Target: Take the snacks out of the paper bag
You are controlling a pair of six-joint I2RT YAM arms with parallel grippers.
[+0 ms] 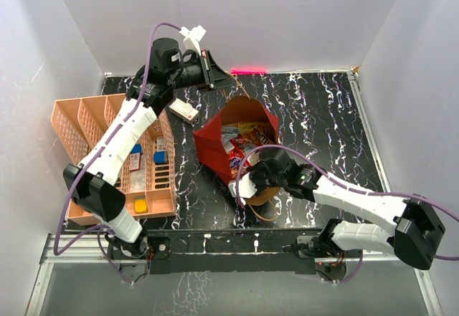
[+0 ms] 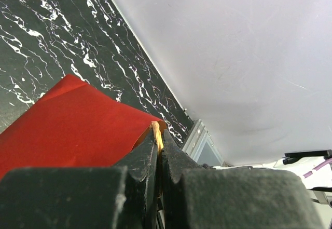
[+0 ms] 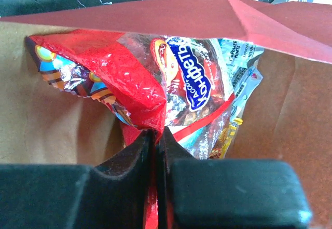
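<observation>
The red paper bag [image 1: 215, 140] lies open in the middle of the table, showing its brown inside [image 3: 46, 125]. The snacks [image 1: 240, 146] are packed in its mouth. My left gripper [image 1: 228, 79] is raised behind the bag. In the left wrist view it [image 2: 157, 135] is shut on the bag's thin brown cord handle [image 2: 155, 130], with the red bag wall [image 2: 72, 125] just beyond. My right gripper [image 1: 242, 180] reaches into the bag mouth. In the right wrist view it [image 3: 155, 135] is shut on the crumpled edge of a shiny red snack bag [image 3: 129, 78]. Silver and yellow packets [image 3: 236, 83] lie behind.
A peach slotted tray [image 1: 64, 104] stands at the left with small blue [image 1: 161, 157] and yellow blocks [image 1: 141, 206] in its slots. A small white packet [image 1: 185, 111] lies on the black marbled table between tray and bag. White walls close in the back and sides.
</observation>
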